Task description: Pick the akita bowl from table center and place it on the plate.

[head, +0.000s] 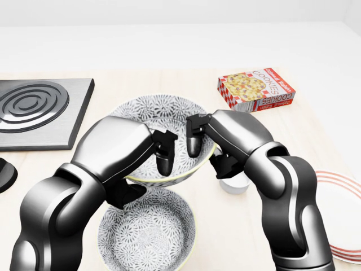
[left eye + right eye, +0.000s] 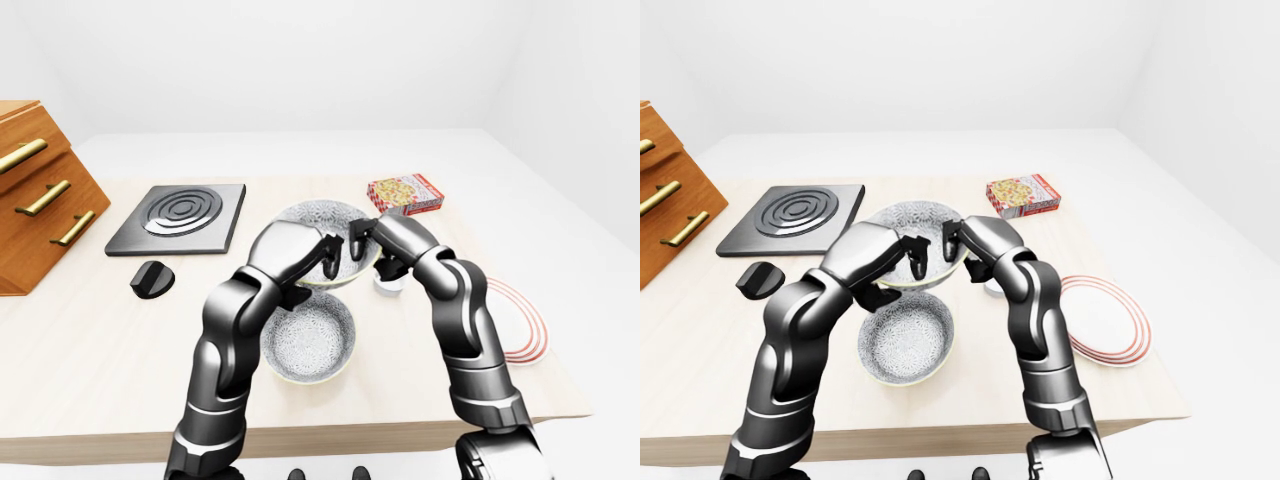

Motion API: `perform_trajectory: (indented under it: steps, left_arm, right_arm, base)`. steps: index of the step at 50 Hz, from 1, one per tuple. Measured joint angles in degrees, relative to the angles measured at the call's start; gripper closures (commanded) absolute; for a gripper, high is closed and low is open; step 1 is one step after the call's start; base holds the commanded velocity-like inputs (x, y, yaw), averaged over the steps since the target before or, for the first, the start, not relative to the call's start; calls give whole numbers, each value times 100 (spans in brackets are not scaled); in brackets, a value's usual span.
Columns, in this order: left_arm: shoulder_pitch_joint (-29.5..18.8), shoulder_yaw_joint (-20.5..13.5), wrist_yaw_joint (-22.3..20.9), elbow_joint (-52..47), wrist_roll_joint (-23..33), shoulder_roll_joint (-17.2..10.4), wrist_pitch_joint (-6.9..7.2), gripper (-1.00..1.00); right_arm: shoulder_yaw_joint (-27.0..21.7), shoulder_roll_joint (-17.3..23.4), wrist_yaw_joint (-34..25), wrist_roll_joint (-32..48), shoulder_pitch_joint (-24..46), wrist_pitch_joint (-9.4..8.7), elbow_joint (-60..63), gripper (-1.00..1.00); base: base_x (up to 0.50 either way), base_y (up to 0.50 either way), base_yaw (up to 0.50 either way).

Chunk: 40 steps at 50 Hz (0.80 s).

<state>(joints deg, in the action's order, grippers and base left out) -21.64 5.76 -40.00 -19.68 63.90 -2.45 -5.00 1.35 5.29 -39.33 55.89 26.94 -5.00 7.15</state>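
The akita bowl [image 1: 161,116], white with a grey flower pattern, is held tilted above the table in the middle of the head view. My left hand [image 1: 148,178] is shut on its left rim, fingers [image 1: 164,157] inside and thumb beneath. On the right rim my right hand [image 1: 207,158] is also shut, with its fingers [image 1: 194,141] hooked over the edge. The red-striped white plate [image 2: 1105,320] lies on the table at the right, apart from both hands.
A second patterned bowl [image 1: 146,231] sits under the held one. A small white cup [image 1: 234,183] stands beneath my right hand. Cookie box [image 1: 256,89] at upper right, black burner plate [image 1: 34,110] and black knob [image 2: 152,279] at left, wooden drawers [image 2: 35,190] far left.
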Motion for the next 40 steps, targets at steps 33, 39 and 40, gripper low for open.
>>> perform_trajectory:
  steps: [33,39,40]
  left_arm:
    - [-1166,-642,283,-811,-1754,93,1000,-100]
    - [-1528,-1064,1359,-598,-3354,-55,1000,-100]
    - [-1549,-1109,1542,-519,-3622,-106,1000,-100]
  right_arm:
    - [-161,306,123,196,-221,0,-81,100]
    - [-267,398,87,131,-335,0,90,100]
    - [-286,414,83,117,-354,0,117,100]
  base:
    - [0,0,0]
    - [0,0,0]
    - [0,0,0]
